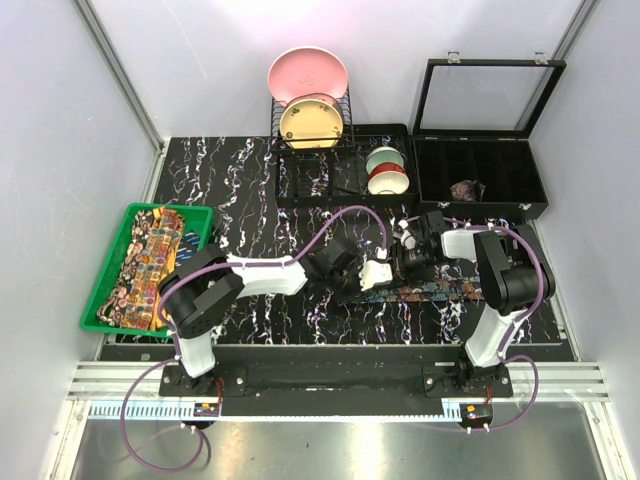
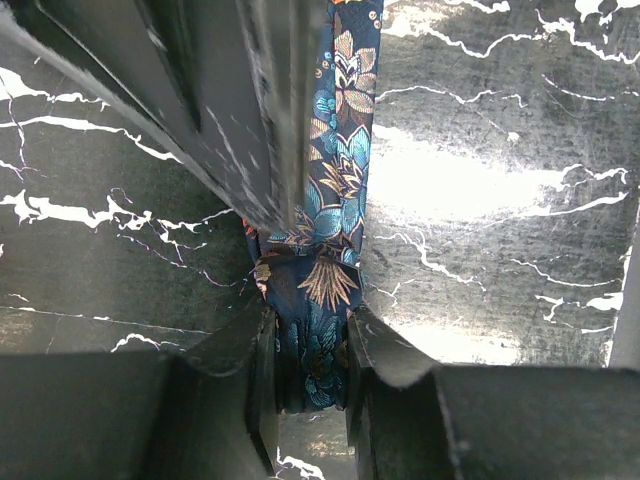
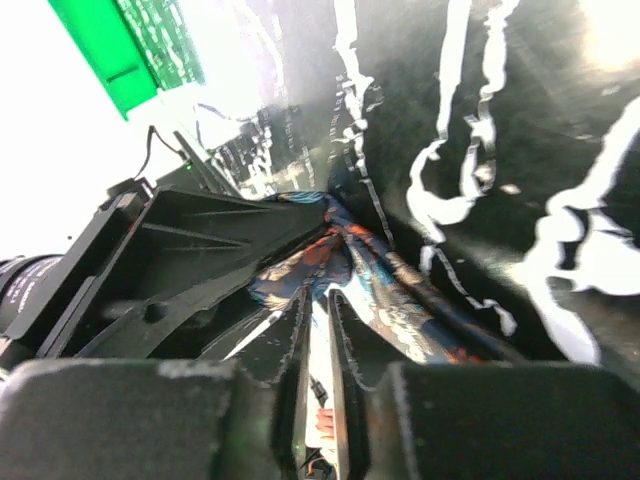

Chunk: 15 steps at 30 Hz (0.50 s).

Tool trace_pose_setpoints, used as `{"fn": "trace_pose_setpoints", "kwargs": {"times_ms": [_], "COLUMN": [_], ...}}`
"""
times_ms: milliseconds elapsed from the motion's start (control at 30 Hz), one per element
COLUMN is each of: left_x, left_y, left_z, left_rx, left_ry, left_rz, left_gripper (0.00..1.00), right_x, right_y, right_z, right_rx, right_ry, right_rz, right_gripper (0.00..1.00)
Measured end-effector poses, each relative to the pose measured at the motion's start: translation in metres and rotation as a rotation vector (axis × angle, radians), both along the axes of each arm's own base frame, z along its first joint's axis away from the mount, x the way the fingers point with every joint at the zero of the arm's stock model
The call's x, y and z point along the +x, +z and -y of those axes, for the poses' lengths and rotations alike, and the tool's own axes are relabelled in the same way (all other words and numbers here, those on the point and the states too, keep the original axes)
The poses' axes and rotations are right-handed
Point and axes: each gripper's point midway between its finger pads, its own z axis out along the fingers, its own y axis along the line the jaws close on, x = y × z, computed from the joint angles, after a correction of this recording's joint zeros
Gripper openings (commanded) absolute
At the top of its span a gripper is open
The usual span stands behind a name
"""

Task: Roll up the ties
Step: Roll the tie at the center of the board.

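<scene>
Left gripper is reaching in to mid-table from the left and clamping the blue flowered tie. The cloth is filling the gap between both fingers and touching each. The tie is running away from the fingers along the black marbled table and bunching into a fold just past the tips. In the overhead view it is lying flat on the near right part of the table, trailing toward the right arm.

Right gripper is meeting the left one nose to nose over the same tie. Its fingers are standing a crack apart, light is showing through the slit, and nothing is sitting in the part of the gap that shows. The crumpled tie end is lying right at its tips.

Further left, a green basket is holding yellow patterned ties, unrolled.

At the back, a rack is carrying a pink plate and a yellow plate, with bowls just beside it. Far right, a black box is sitting with its lid up and a rolled tie lying in one compartment.
</scene>
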Motion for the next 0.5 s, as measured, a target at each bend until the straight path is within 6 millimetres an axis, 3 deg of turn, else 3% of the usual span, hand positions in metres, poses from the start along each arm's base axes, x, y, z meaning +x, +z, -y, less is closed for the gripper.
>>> {"fn": "trace_pose_setpoints", "kwargs": {"times_ms": [233,500], "left_x": [-0.002,0.002], "left_y": [0.000,0.005], "left_z": [-0.006,-0.014], "left_rx": [-0.004,-0.018], "left_ry": [0.009,0.065], "left_rz": [0.000,-0.018], "left_gripper": [0.11,0.11], "right_x": [-0.002,0.002], "right_y": [-0.025,-0.028], "right_z": [0.007,0.007], "right_rx": [-0.061,-0.075], "right_ry": [0.022,0.060], "right_rz": [-0.056,-0.043], "right_gripper": [0.12,0.10]}}
